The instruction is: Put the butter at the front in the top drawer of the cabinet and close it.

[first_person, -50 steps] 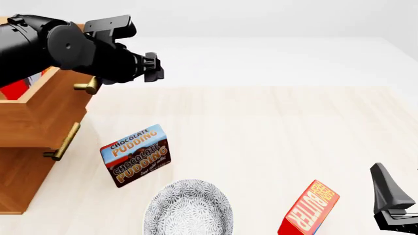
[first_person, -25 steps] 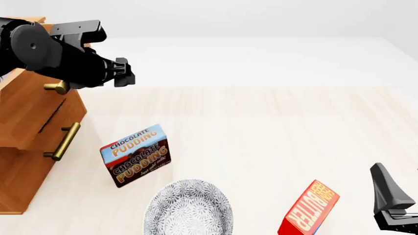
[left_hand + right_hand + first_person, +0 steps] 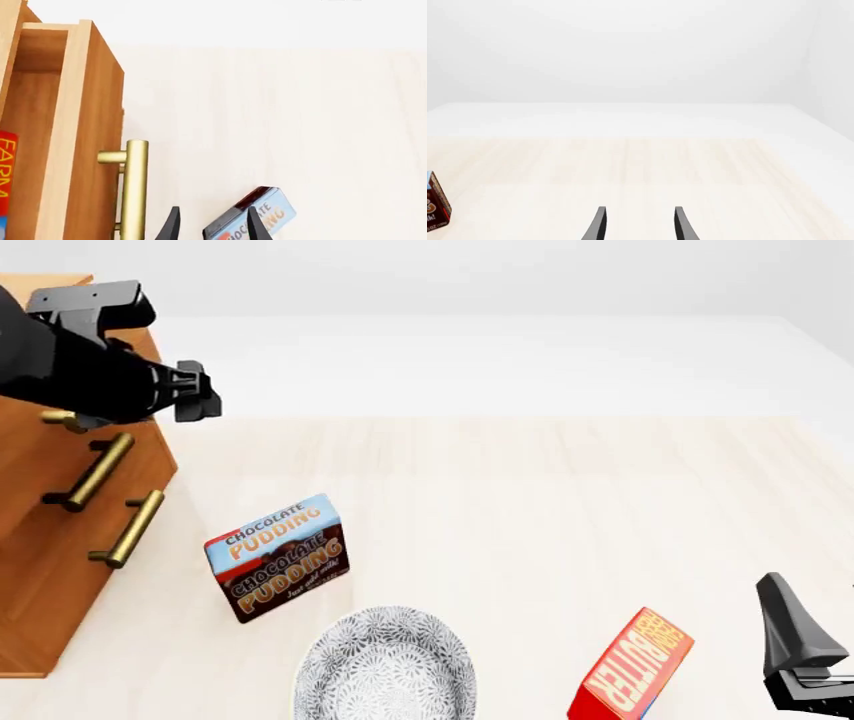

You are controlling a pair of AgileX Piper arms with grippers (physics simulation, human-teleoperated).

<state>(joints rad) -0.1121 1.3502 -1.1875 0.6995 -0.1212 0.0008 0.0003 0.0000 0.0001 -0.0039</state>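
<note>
Fingers apart on left gripper, empty, beside top drawer handle at 9 o'clock; drawer not fully shut, push could slip off.

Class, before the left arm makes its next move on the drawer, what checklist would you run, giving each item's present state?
1. Butter inside top drawer: ok, a red carton shows inside.
2. Top drawer shut: not ok, its interior shows.
3. Left gripper empty: ok, open.
4. Left gripper touching the handle: cannot tell.
5. Right gripper out of the way: ok, open, far from the cabinet.
</note>
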